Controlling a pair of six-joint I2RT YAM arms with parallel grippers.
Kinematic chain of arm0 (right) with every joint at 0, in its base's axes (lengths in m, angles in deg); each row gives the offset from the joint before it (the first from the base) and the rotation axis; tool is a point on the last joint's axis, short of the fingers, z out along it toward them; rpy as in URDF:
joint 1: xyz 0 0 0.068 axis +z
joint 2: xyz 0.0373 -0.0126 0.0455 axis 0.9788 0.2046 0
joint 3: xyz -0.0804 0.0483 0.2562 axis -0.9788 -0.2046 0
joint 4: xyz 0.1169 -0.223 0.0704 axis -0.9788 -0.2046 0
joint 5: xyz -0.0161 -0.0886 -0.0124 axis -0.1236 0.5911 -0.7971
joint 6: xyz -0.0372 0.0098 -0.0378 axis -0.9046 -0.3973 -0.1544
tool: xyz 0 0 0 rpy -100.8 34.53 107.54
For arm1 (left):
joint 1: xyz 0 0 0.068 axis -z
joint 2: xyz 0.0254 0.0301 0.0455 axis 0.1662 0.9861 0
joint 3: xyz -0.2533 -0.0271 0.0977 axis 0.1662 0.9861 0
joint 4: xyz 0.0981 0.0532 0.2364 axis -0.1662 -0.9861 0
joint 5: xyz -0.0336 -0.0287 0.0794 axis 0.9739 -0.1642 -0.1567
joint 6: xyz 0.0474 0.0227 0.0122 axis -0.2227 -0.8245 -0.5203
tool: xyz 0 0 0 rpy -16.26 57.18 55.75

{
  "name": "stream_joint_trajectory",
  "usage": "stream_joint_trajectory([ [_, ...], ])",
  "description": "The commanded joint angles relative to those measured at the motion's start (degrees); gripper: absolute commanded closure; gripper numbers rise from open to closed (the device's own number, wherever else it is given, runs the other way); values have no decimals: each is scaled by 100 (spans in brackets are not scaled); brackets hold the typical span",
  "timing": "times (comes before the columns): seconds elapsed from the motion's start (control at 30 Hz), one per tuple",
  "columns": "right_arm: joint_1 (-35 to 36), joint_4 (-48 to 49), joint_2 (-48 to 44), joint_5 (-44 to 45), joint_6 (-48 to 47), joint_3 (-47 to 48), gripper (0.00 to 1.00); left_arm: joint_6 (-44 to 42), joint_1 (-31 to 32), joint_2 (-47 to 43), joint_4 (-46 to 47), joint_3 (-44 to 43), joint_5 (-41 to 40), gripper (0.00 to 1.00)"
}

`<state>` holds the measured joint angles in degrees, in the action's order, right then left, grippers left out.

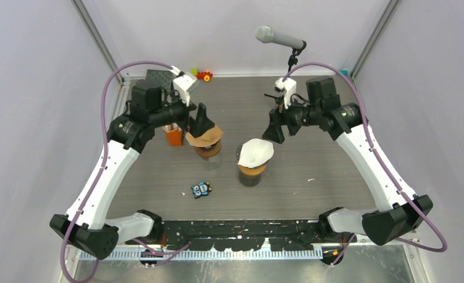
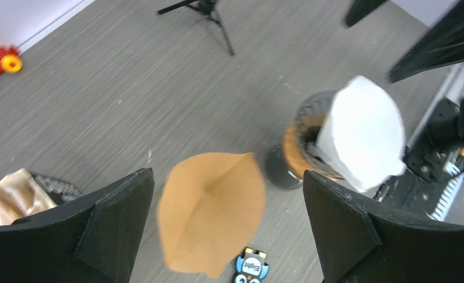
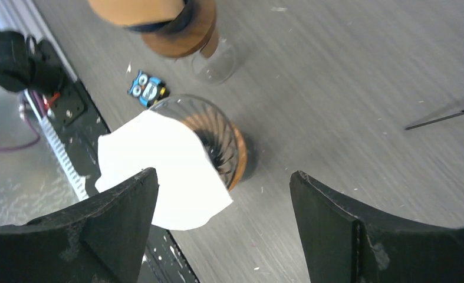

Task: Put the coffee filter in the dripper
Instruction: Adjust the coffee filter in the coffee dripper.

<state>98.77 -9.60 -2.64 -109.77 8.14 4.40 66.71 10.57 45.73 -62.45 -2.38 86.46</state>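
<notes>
From the overhead camera I take the owl toy (image 1: 201, 189) as my marker. Beyond it and toward the right arm's side stands the dripper (image 1: 252, 171), with the white filter (image 1: 256, 151) lying across its top. Straight beyond the owl is a second dripper (image 1: 209, 151) capped by a brown filter (image 1: 204, 137). The left gripper (image 1: 203, 122) hangs just over that brown one. The right gripper (image 1: 274, 131) hovers just past the white one, on the side away from the owl. An orange box (image 1: 174, 135) sits beyond the owl toward the left arm's side. On the left wrist camera my fingers (image 2: 117, 206) are spread wide and hold nothing. The brown filter (image 2: 209, 212) lies between them just above the owl (image 2: 252, 266), and the white filter (image 2: 365, 132) leans off the rim of the dripper (image 2: 294, 147). On the right wrist camera the jaws of the right gripper (image 3: 222, 194) also stand wide apart and grasp nothing. The white filter (image 3: 158, 168) drapes over the rim of the dripper (image 3: 214, 138), on the side facing the black rail where the arms are mounted, leaving the ribbed glass cone uncovered. It is not seated inside. The owl (image 3: 147, 87) sits nearer the rail than both this dripper and the second dripper (image 3: 179, 35).
</notes>
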Motion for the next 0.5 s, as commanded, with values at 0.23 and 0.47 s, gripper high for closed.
stream_joint_trajectory([
  [0.23,1060,-119,177,971,-538,-282,14,-622,774,-220,-387,-206,-633,0],
  [0.47,1332,0,685,1367,-658,-85,14,-404,772,-440,-205,-69,-1729,0],
])
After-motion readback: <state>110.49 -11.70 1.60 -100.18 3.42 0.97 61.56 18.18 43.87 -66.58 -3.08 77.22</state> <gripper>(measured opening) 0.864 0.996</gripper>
